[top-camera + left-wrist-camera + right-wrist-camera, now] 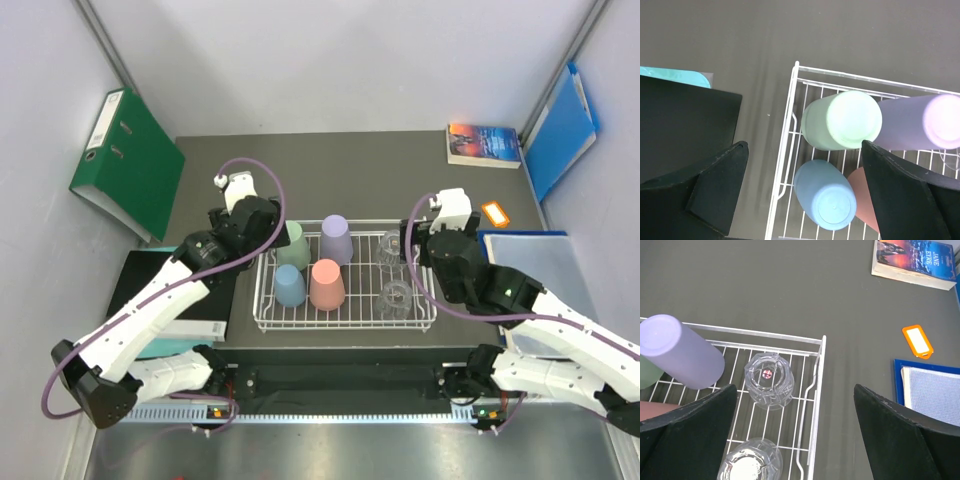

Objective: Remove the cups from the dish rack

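The white wire dish rack [345, 325] stands mid-table. In it, upside down, are a green cup [293, 246], a lilac cup [336, 238], a blue cup [290, 286], a salmon cup [327, 285] and two clear glasses [392, 248] [395, 298]. My left gripper [268, 238] is open above the rack's left edge [790, 115]; in the left wrist view [804, 146] the blue cup [826, 195] and green cup [842, 120] lie between its fingers. My right gripper [420, 245] is open above the rack's right edge [820, 370], the glasses [768, 380] [751, 465] by its left finger.
A green binder [125, 160] leans at the far left, and a black notebook [160, 290] lies left of the rack. A book [483, 143], an orange tag [495, 212], a blue folder [560, 130] and a blue-edged pad [530, 260] are on the right.
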{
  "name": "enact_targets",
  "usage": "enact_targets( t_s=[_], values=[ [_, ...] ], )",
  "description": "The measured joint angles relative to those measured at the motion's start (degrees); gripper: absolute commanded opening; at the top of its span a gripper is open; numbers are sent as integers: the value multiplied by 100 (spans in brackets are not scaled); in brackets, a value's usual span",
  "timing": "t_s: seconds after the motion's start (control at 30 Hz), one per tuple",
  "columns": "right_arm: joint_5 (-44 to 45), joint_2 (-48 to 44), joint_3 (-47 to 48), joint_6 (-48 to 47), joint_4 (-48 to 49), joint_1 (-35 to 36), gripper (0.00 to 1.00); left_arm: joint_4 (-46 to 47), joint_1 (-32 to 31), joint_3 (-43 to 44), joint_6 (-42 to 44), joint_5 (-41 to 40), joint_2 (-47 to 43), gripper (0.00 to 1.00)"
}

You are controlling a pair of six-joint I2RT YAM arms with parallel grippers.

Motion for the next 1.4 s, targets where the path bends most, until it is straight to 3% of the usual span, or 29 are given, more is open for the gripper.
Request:
enact_targets(
  t_s=[0.43,0.73,1.4],
  values=[
    [160,-39,0,-66,201,0,100,-22,0,61,227,-223,52,99],
    [120,-229,20,-74,50,0,100,-90,-2,1001,723,-186,1189,99],
    [48,-400,17,229,-337,0,100,415,0,835,739,544,1993,99]
  ],
)
